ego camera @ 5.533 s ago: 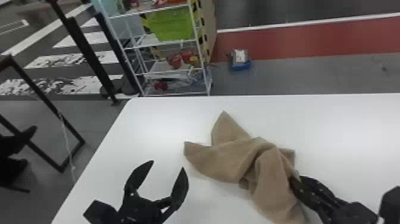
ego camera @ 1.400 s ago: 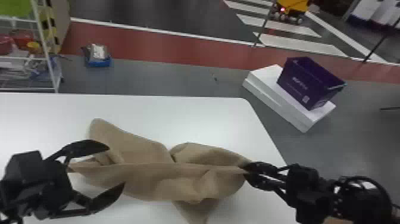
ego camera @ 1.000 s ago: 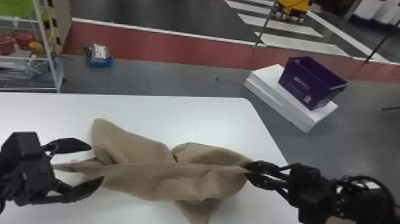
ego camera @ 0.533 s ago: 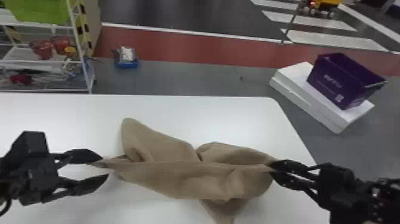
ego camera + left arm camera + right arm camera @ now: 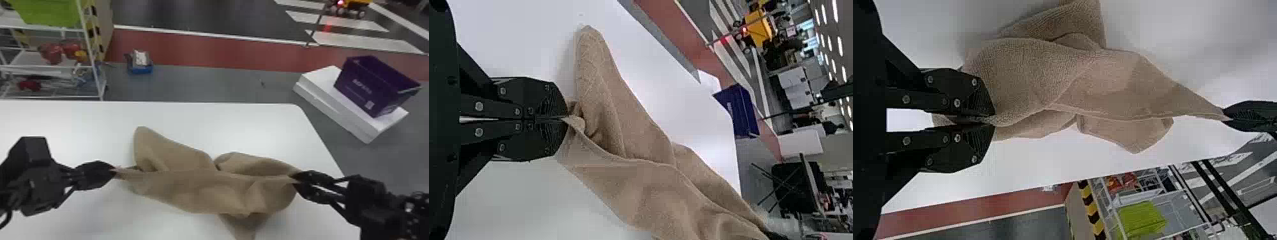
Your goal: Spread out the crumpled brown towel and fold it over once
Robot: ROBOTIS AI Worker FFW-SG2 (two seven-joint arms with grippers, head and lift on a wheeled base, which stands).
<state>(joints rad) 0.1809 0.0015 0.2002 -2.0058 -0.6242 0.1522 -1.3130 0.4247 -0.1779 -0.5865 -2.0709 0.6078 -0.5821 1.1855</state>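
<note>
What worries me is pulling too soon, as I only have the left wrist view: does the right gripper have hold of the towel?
Observer: Yes, the right wrist view shows the right gripper shut on the towel.
Operator: Does any cloth stick out on the robot's side?
Observer: Yes, in the head view a flap pokes out towards the robot, nearer the right gripper's end.
</note>
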